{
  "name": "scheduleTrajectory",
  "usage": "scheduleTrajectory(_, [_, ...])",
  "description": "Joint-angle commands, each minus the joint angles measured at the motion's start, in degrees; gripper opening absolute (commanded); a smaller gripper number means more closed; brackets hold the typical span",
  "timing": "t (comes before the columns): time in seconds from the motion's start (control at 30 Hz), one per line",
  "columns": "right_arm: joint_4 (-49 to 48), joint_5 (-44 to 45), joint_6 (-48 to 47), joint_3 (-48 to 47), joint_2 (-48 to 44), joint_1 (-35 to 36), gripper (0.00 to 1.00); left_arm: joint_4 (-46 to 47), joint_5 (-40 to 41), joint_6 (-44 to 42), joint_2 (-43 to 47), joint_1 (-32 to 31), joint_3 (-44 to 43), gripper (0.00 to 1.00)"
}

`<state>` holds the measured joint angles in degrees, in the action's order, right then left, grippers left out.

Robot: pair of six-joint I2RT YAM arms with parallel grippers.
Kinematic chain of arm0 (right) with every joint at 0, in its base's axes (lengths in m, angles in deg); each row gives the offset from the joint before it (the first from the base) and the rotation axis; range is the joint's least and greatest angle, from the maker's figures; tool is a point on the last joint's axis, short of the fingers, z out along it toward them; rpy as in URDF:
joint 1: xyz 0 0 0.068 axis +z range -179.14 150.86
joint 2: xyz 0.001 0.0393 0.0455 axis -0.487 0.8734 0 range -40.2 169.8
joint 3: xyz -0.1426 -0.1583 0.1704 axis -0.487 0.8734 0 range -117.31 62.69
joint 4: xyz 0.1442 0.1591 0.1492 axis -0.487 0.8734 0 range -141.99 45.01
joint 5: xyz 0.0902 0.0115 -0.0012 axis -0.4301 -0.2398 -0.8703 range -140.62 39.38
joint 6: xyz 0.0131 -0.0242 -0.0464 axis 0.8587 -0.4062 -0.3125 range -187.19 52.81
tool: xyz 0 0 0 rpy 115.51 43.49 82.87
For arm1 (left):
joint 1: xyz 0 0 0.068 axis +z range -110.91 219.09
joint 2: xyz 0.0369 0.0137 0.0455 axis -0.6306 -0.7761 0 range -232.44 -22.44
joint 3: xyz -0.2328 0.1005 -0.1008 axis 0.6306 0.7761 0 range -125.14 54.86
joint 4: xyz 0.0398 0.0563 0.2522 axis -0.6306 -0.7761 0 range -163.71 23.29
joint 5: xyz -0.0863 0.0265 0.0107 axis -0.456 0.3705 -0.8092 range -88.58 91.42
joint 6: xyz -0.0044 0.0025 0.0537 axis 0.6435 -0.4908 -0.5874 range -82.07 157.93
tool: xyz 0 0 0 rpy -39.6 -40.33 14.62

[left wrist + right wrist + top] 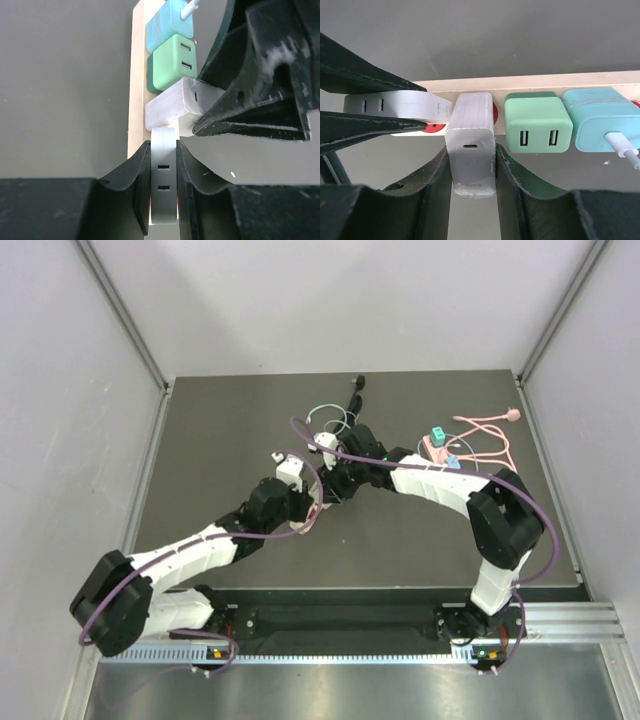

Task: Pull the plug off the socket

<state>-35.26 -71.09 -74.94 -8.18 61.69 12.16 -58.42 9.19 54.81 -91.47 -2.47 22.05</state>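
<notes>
Plainly, both arms are on the power strip, which runs crosswise ahead of the right gripper, its long axis square to the fingers. The right gripper is pressed together on the white charger, one finger flat on each side face. The charger sits between the jaws, plugged into the strip's face and jutting straight back toward the wrist.

Just beside it, touching or nearly so, the left gripper pinches the grey end adapter. It comes in along the strip's length, at a right angle to the right arm. On the charger's other side stand a green adapter and a teal adapter with a cable.

My reading is that the left arm steadies the strip through the end adapter while the right does the pulling. The charger's prongs should lie along the right fingers' own line. A straight retreat away from the strip, without twist, should free it, whereas a sideways drag would knock the neighbours.
</notes>
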Motion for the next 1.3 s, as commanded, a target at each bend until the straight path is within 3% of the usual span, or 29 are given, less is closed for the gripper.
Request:
scheduleTrajectory(0.0, [-2.93, 16.69, 1.51, 0.65, 1.91, -3.07, 0.00, 8.13, -0.83, -4.83, 7.51, -1.33, 3.89, 0.00])
scheduleTrajectory(0.17, [-3.37, 18.10, 2.65, 0.82, 2.44, -3.07, 0.00, 11.83, 0.32, -9.41, 8.39, -2.03, 5.57, 0.00])
scheduleTrajectory(0.37, [-3.90, 19.32, 2.30, 0.91, 2.53, -2.19, 0.00, 6.74, 1.37, -9.50, 3.13, -3.87, 0.22, 0.00])
scheduleTrajectory(0.6, [-4.16, 22.05, 2.56, 0.47, 3.23, -0.78, 0.00, 2.16, 9.97, -15.99, -1.01, -11.86, -4.09, 0.00])
scheduleTrajectory(0.8, [-4.16, 23.19, 2.83, 0.47, 3.76, -0.78, 0.00, 1.82, 12.88, -20.31, -0.49, -14.34, -4.27, 0.00])
scheduleTrajectory(0.93, [-4.34, 23.63, 2.74, 0.56, 3.76, -0.87, 0.00, -1.26, 15.52, -14.26, -0.92, -13.55, -6.02, 0.00])
scheduleTrajectory(1.13, [-4.43, 24.68, 2.65, 0.65, 4.11, -0.96, 0.00, -4.43, 7.62, -3.28, 0.91, -9.60, -6.38, 0.00])
scheduleTrajectory(1.27, [-4.52, 25.83, 2.74, 0.65, 4.55, -0.96, 0.00, -5.39, 4.63, -0.54, 2.06, -8.27, -7.08, 0.00])
